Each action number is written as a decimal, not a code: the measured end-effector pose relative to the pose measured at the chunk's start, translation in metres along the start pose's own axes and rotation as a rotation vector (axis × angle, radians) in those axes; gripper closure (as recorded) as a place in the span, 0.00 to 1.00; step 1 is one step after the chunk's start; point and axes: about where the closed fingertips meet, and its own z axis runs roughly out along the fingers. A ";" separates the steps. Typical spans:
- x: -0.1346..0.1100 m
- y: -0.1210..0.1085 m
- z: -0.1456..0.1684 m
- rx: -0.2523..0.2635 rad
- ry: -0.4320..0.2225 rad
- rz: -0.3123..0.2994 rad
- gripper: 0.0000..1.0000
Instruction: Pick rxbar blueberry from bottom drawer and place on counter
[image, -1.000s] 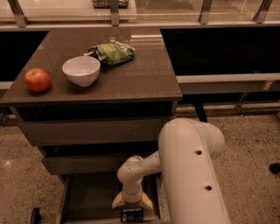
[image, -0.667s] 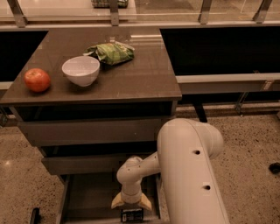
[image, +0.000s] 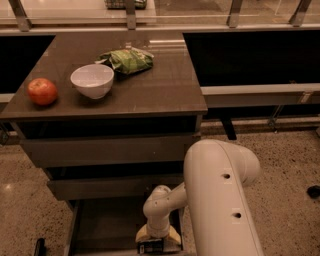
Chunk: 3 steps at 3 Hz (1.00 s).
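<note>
The gripper (image: 157, 239) hangs low in the open bottom drawer (image: 105, 225), near its front edge, with its 2 yellowish fingers (image: 173, 235) spread well apart and pointing down. The dark snack bar (image: 151, 246) with white label marks lies flat on the drawer floor right at the fingertips, nearer the 1 on the picture's left; the fingers are not closed on it, and whether they touch it I cannot tell. Up on the tabletop (image: 160, 85) sit 1 red apple (image: 42, 91), 1 white bowl (image: 92, 80) and 1 green bag (image: 129, 60).
</note>
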 end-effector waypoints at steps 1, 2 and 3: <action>0.009 0.008 0.010 0.072 0.123 -0.095 0.00; 0.013 0.009 0.010 0.057 0.132 -0.118 0.00; 0.011 0.009 0.011 0.058 0.127 -0.112 0.00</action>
